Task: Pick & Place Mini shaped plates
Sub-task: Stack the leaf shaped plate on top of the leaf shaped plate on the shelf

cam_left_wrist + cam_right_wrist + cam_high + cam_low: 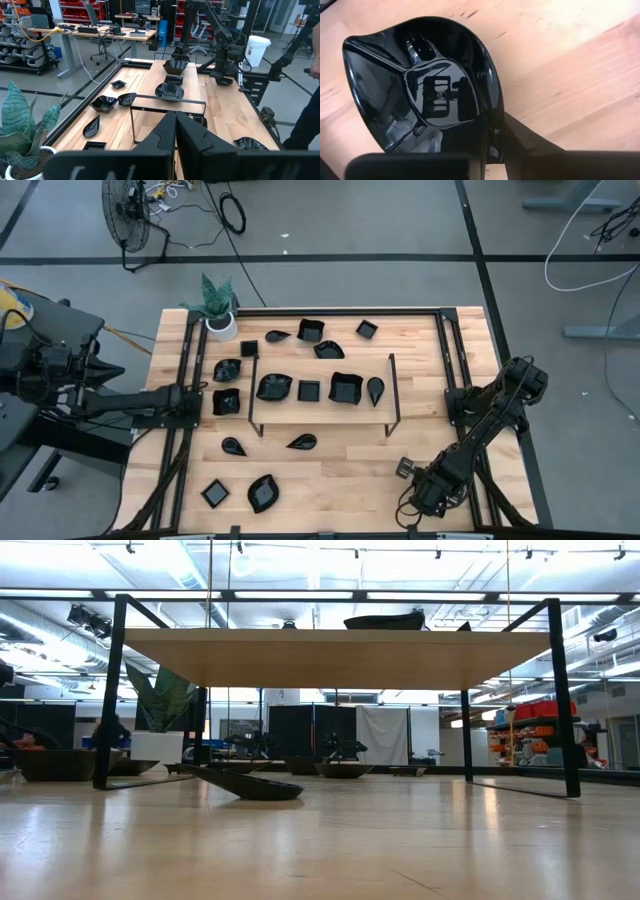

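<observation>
Several mini shaped plates, glossy black, lie on the wooden table, among them a leaf-shaped one and a square one near the front edge. My right gripper stands at the near right, pointing down, shut on one rounded plate with a pointed corner. In the high view the gripper hides that plate. At the table's left side, my left gripper is held level and shut, and touches nothing. My right gripper has the plate by its rim, on the rounded side away from the pointed corner. The rim stands between the two fingers, one over the hollow and one outside. The fingers come from above. The plate lies hollow side up over the wood; whether it is lifted I cannot tell.
A raised wooden shelf on thin black end frames stands across the table's middle, with plates on top of it. A white pot with a green plant stands at the far left corner. Black rails run along both sides. Bare wood lies left of my right gripper.
</observation>
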You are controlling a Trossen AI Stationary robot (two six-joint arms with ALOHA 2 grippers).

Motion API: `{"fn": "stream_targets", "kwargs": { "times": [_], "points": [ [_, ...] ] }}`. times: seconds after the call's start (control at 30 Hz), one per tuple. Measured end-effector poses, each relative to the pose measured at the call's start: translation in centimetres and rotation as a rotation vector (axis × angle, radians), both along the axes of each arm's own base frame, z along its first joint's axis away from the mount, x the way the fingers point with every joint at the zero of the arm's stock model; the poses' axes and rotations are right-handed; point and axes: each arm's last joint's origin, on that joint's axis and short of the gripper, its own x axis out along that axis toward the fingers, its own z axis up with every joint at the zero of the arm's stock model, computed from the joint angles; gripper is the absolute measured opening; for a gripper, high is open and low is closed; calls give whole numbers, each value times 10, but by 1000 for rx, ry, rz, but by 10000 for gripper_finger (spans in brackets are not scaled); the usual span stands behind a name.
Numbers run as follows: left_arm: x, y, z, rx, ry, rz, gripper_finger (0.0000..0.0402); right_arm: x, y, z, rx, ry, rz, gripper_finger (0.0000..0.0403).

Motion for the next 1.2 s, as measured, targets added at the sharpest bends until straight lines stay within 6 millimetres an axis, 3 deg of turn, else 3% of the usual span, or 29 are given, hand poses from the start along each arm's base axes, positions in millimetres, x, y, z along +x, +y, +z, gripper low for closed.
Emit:
{"fn": "stream_targets", "kwargs": {
  "times": [0.93, 1.2],
  "points": [
    [0, 0, 0, 0, 0, 0, 18, 10, -17, 14, 44, 39, -62, 36],
    [0, 0, 0, 0, 0, 0, 18, 12, -23, 27, 83, 7, -81, 36]
  ]
}}
